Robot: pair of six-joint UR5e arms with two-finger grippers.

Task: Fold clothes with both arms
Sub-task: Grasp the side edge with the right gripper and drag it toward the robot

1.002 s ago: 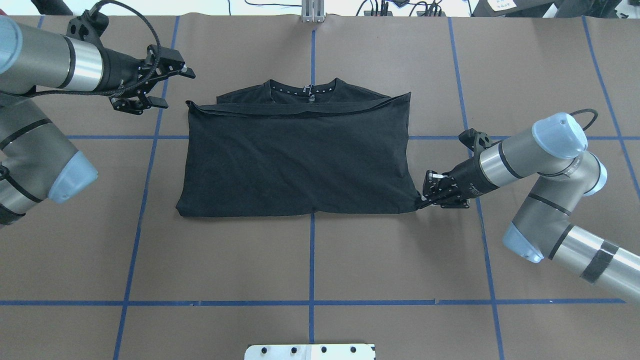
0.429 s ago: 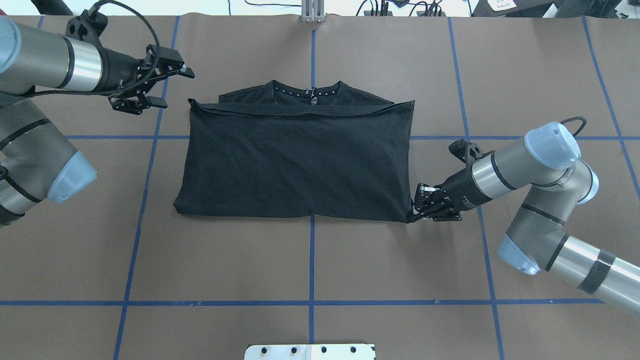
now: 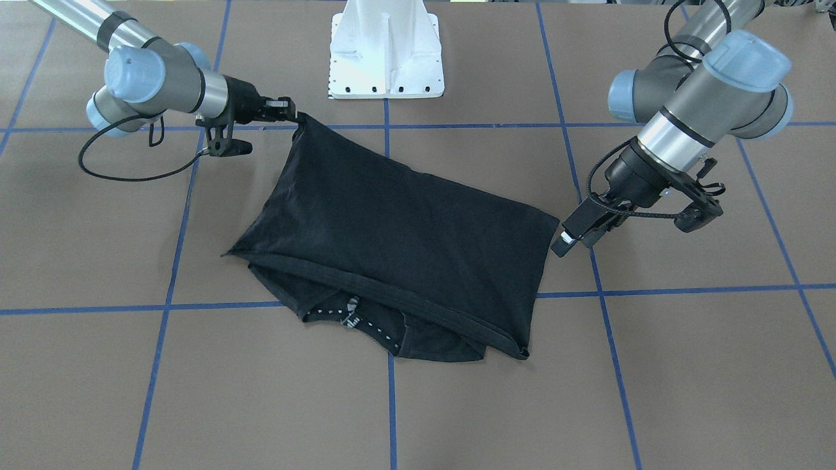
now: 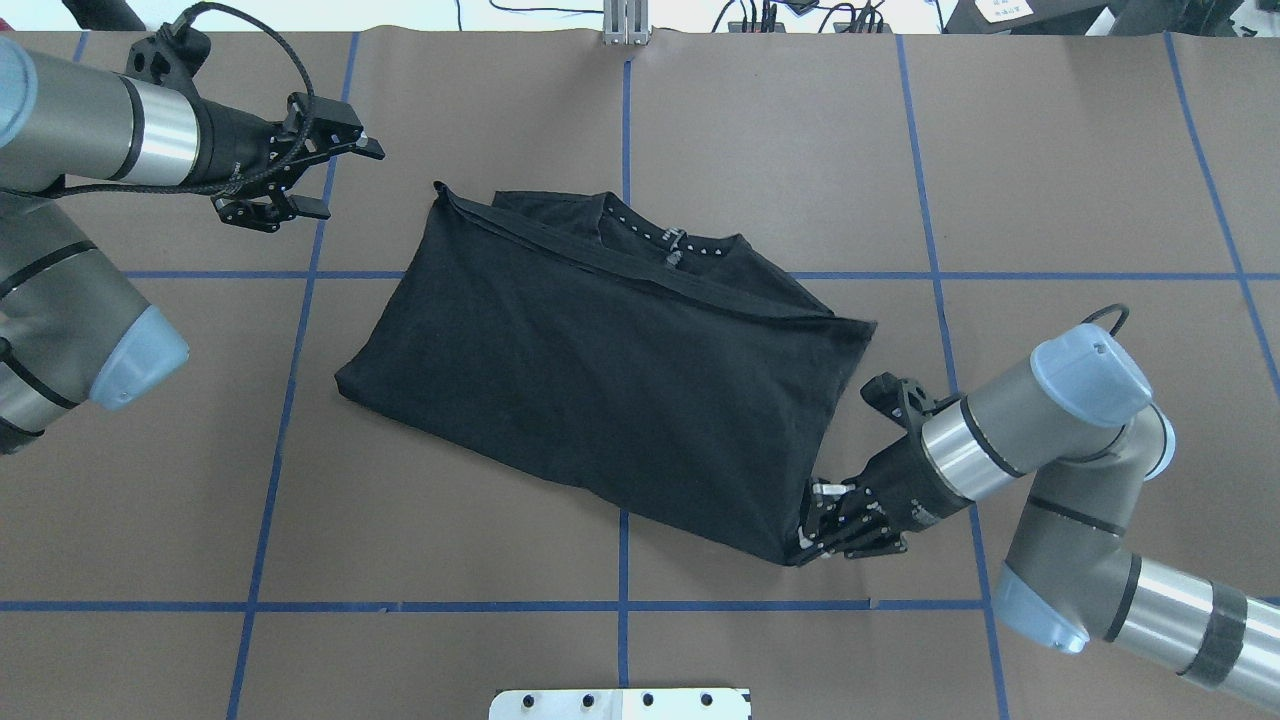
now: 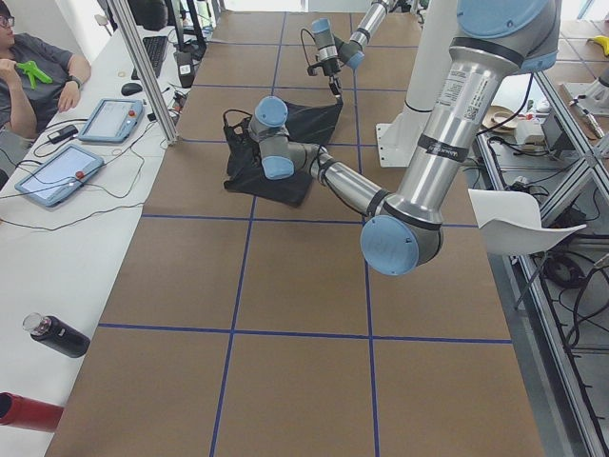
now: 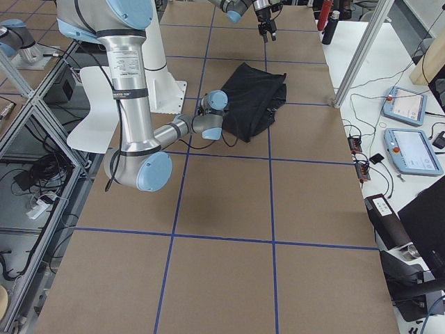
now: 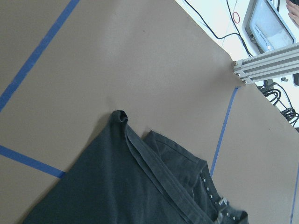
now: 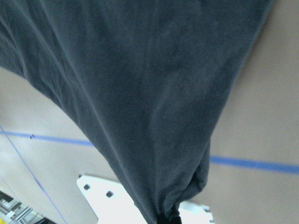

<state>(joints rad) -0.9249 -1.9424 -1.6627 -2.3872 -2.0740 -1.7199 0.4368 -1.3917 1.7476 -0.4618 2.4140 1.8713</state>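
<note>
Right claw pinching soft black T-shirt corner | left claw agape

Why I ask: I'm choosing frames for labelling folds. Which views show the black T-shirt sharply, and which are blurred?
Overhead exterior: sharp and evenly lit, though the black short-sleeved T-shirt shows only faint creases. Left wrist-mounted: hem and collar crisp. Right wrist-mounted: cloth too close, soft, washed to blue-grey. Both side views: shirt small, detail lost.

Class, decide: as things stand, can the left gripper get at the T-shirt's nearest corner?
Probably yes: the open left gripper hangs beside that corner of the T-shirt, with only table surface between them.
</note>
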